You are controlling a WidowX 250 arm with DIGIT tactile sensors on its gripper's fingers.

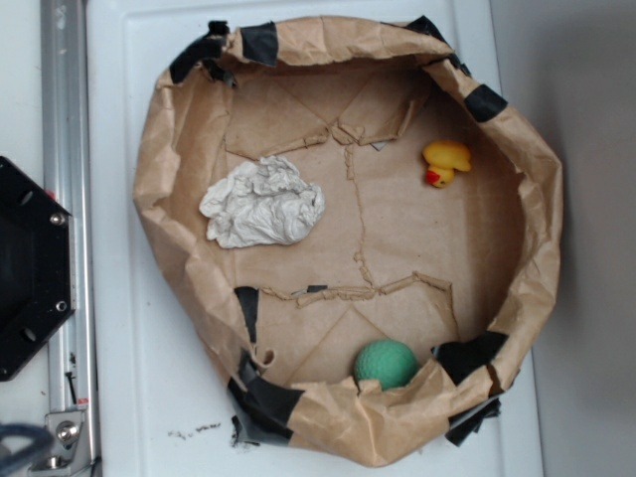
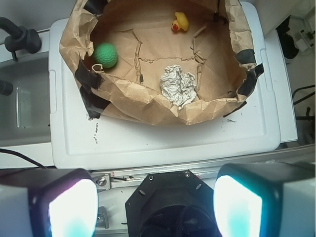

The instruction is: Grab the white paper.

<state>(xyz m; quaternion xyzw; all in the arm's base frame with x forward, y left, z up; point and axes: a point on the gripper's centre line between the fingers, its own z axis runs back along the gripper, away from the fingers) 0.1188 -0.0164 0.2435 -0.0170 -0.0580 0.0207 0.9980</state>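
Fingers (image 2: pixel 155 202) spread apart, empty, well short of white paper (image 2: pixel 178 85). Risks: snagging near bag wall (image 2: pixel 148 106) on descent; pinching loose fold only, probably slipping.

The white paper (image 1: pixel 263 203) is off-white with grey creases. The paper bag (image 1: pixel 179 129) is brown, patched with black tape (image 1: pixel 260 43). The ball (image 1: pixel 386 363) is green, seemingly dimpled. The duck (image 1: pixel 446 160) is yellow with a red-orange beak. The desk (image 1: pixel 119 119) is white.
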